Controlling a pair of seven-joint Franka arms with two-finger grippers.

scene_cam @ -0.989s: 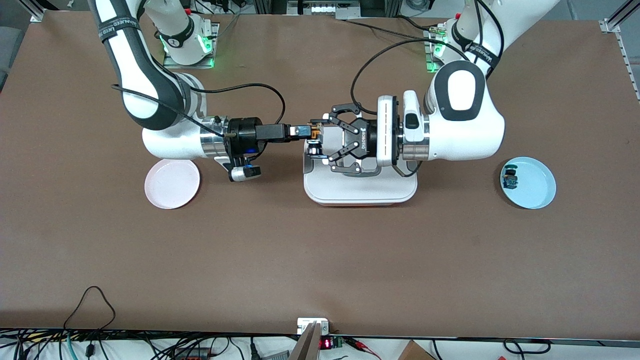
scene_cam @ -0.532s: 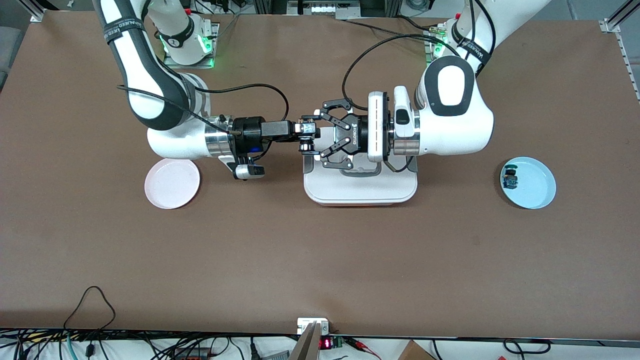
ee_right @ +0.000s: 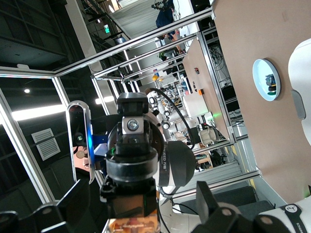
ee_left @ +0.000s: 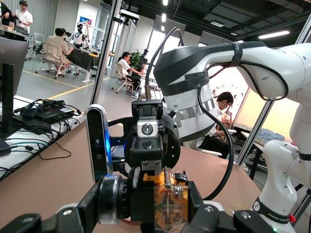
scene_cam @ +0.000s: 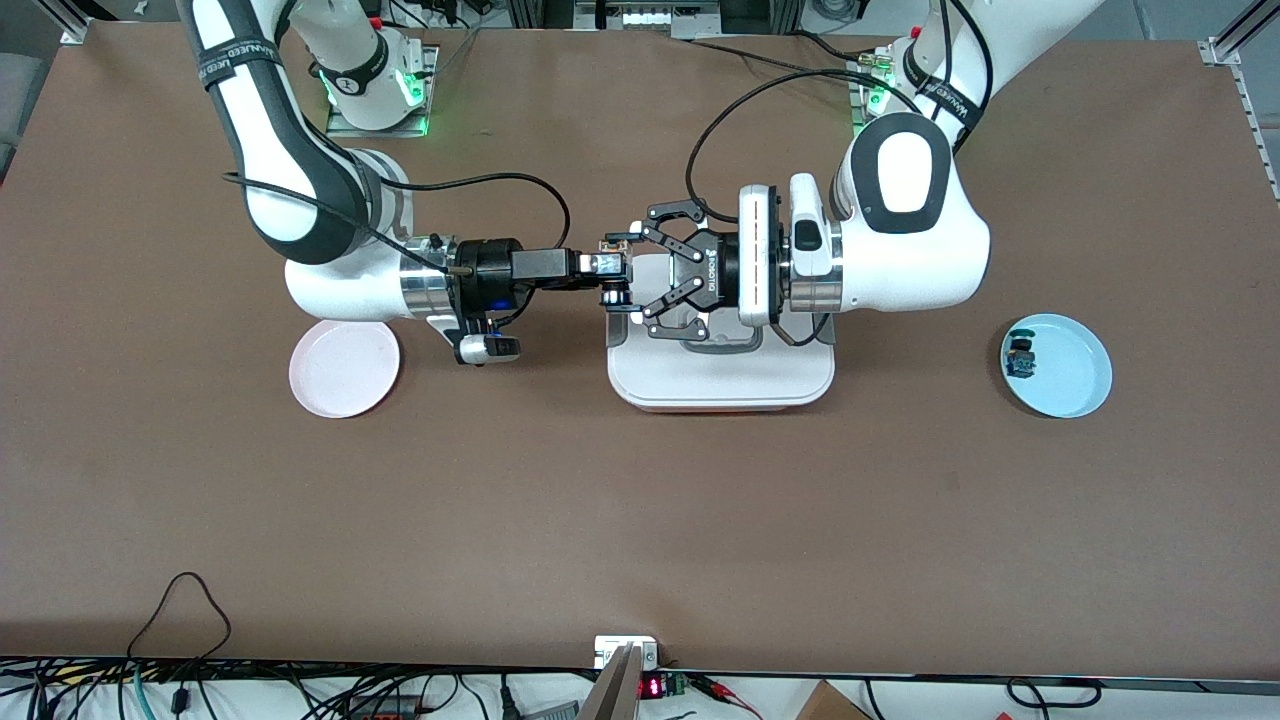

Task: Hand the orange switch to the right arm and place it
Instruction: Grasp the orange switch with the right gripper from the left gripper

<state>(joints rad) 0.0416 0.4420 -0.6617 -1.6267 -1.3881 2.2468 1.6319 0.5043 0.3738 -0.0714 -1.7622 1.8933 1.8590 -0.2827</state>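
Mid-air, tiny orange switch (scene_cam: pixel 627 262): black body, orange tip.

Left hand (scene_cam: pixel 622 270) gripped the orange switch (scene_cam: pixel 612 243) above the white tray (scene_cam: pixel 720 380); right hand (scene_cam: pixel 600 268), at its nine o'clock, met it, fingers apart.

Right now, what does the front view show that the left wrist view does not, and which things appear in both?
Only the front view shows the pink plate at the right arm's end of the table, the white tray under the two hands, and the blue plate holding a small blue component.

Only the left wrist view shows people at desks.

Both show the left hand shut on the orange switch, and the right hand facing it.
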